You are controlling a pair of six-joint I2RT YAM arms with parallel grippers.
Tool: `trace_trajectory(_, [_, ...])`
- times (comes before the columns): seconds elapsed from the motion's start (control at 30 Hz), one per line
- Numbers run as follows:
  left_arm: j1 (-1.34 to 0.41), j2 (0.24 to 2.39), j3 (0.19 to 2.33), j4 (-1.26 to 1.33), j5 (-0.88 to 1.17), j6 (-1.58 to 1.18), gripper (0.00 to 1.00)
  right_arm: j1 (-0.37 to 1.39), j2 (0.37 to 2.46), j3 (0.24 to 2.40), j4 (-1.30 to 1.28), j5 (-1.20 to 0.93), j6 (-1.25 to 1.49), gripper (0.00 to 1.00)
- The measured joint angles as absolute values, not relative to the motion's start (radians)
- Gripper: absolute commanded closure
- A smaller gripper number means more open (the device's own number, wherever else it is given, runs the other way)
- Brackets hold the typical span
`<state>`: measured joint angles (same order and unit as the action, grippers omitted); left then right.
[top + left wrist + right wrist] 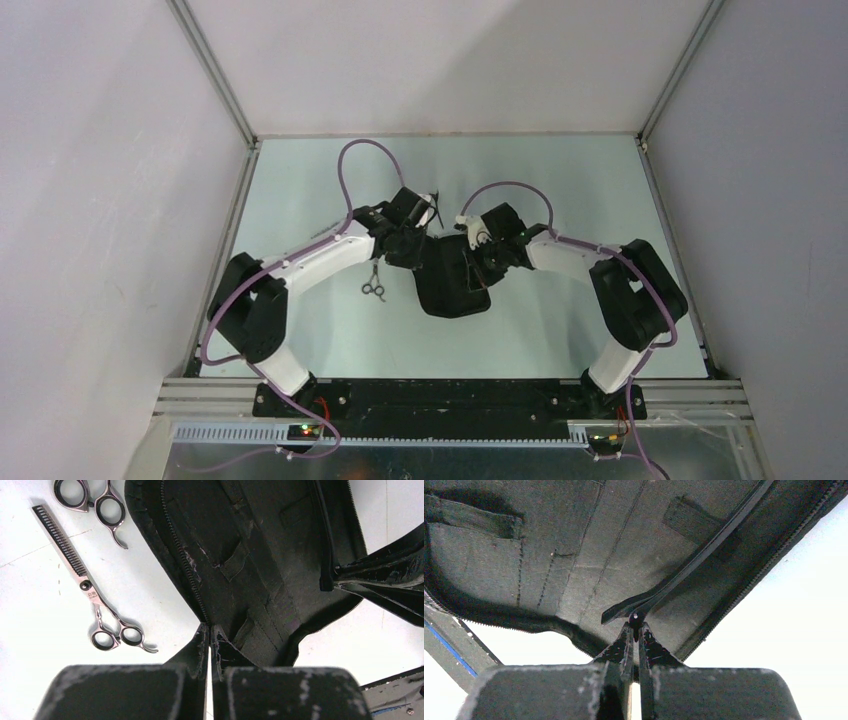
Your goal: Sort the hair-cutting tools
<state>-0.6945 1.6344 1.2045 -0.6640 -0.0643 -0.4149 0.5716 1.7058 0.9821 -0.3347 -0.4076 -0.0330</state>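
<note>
grippers at open pouch, scissors beside it

black pouch [455, 292] lies open near the middle of the table [560, 190], about the same way from the left edge and the right edge, and both arms meet over it. the left gripper [209, 639] has its fingers pressed together, and the tips touch the zipper edge of the pouch. it cannot be told if fabric is caught between them. the right gripper [636, 630] is also pressed together and pinches the end of a thin black strip [704, 555] that runs across the inside of the pouch. whether this strip is a hair clip or a part of the pouch is not clear.

two silver scissors lie flat on the table just beside the pouch, on the side toward the left edge. the toothed scissors [85, 586] are not touching the pouch, and their ring handles point to the near edge. of the second scissors [95, 502] only the ring handles show in the left wrist view, close to the pouch rim and apart from the toothed pair.
</note>
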Motion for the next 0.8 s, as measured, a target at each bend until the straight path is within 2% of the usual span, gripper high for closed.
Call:
trace_trajectory(0.43, [-0.694, 1.626, 1.205, -0.679, -0.066, -0.399, 1.00, 0.641, 1.651, 0.991, -0.437, -0.419, -0.010, 1.00])
trace_trajectory(0.63, [-0.694, 1.626, 1.205, -0.682, -0.068, -0.398, 1.00, 0.648, 1.501, 0.889, -0.396, -0.447, 0.068, 1.00])
trace_trajectory(0.8, [-0.694, 1.626, 1.205, -0.683, -0.068, -0.398, 1.00, 0.636, 1.472, 0.802, -0.311, -0.501, 0.146, 1.00])
